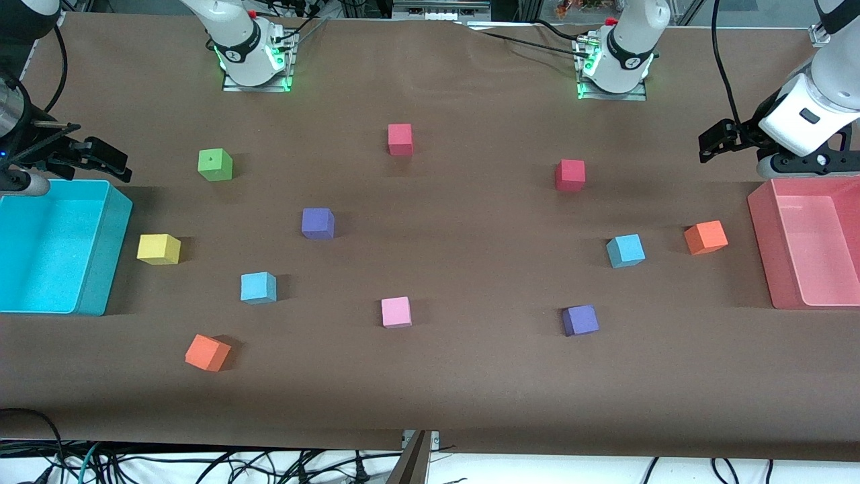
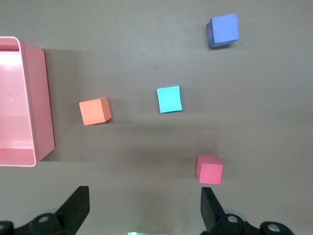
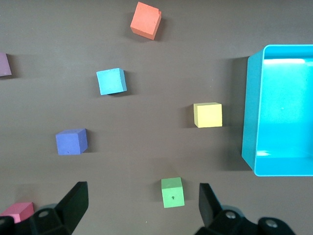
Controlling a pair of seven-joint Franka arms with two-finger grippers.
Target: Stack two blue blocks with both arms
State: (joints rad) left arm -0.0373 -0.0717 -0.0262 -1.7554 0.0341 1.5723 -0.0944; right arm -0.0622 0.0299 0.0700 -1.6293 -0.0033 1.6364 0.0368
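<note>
Two sky-blue blocks lie apart on the brown table. One blue block [image 1: 259, 288] lies toward the right arm's end; it also shows in the right wrist view [image 3: 111, 81]. The other blue block [image 1: 625, 251] lies toward the left arm's end; it also shows in the left wrist view [image 2: 169, 99]. My left gripper [image 1: 713, 144] hangs open and empty over the table by the pink bin; its jaws [image 2: 144, 200] stand wide apart. My right gripper [image 1: 107, 160] hangs open and empty over the turquoise bin's rim; its jaws [image 3: 143, 196] stand wide apart.
A turquoise bin [image 1: 107, 249] stands at the right arm's end and a pink bin [image 1: 759, 249] at the left arm's end. Scattered cubes: green [image 1: 215, 165], yellow [image 1: 158, 249], two orange [image 1: 207, 353] [image 1: 705, 237], two purple [image 1: 317, 223] [image 1: 580, 320], two red [image 1: 400, 139] [image 1: 570, 175], pink [image 1: 396, 312].
</note>
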